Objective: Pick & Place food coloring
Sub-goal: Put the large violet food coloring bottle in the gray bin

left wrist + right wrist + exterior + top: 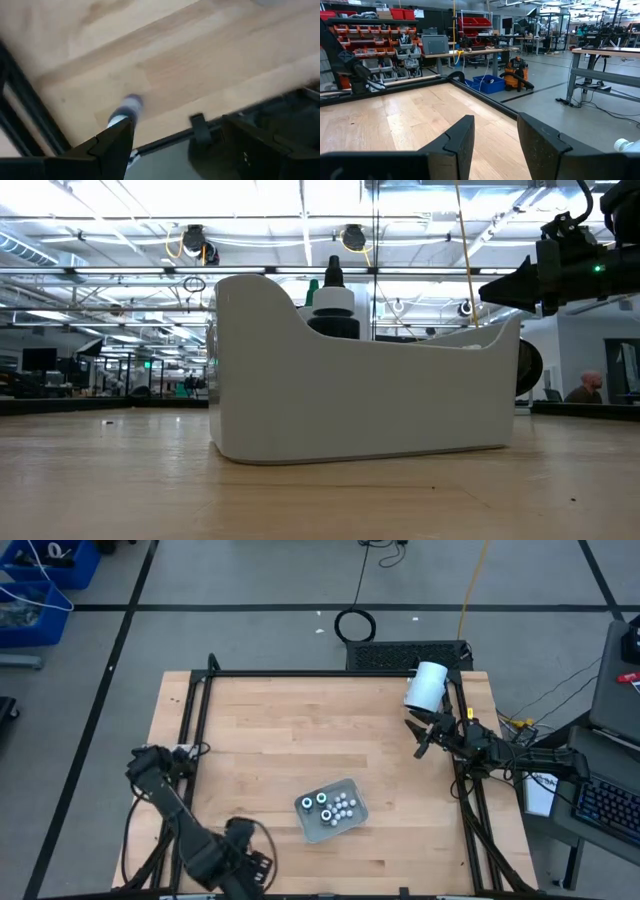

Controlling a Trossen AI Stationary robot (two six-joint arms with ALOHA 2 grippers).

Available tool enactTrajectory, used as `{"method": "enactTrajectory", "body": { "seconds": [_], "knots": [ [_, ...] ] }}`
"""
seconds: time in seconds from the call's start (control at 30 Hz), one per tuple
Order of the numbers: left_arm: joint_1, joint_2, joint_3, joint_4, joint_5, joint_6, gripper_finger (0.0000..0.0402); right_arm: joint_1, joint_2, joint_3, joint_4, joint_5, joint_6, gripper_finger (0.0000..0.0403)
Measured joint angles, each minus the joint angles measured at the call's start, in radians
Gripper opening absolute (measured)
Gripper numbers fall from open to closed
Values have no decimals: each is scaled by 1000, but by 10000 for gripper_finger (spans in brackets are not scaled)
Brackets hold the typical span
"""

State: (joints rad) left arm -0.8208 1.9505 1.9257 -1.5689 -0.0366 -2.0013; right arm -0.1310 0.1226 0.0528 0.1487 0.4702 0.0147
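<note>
Bottles (pixel 333 805) sit in the tray (pixel 357 789) at 6 o'clock. Probably light, slick and tippy, so pinch one by the cap. Left gripper (pixel 243 858) wide, empty; right gripper (pixel 421 739) narrow, empty at 3.

Bare table (pixel 300 730) all around the tray (pixel 357 812) but for a bottle below the left gripper (white cylinder (pixel 426 686) crowds the far-right corner).
</note>
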Motion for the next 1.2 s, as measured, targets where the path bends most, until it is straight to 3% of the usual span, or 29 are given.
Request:
{"method": "enactTrajectory", "body": {
  "seconds": [0.1,0.27,0.47,0.87,1.2],
  "knots": [
    [-36,-1,-81,-4,53,-134,298,0,0,0,0,0,0,141],
    [-73,0,-190,63,158,-217,298,0,0,0,0,0,0,141],
    [-91,0,-248,162,90,-220,298,0,0,0,0,0,0,141],
    [-107,0,-282,170,126,-201,298,0,0,0,0,0,0,141],
    [-146,0,-282,157,99,-280,298,0,0,0,0,0,0,141]
  ]
}}
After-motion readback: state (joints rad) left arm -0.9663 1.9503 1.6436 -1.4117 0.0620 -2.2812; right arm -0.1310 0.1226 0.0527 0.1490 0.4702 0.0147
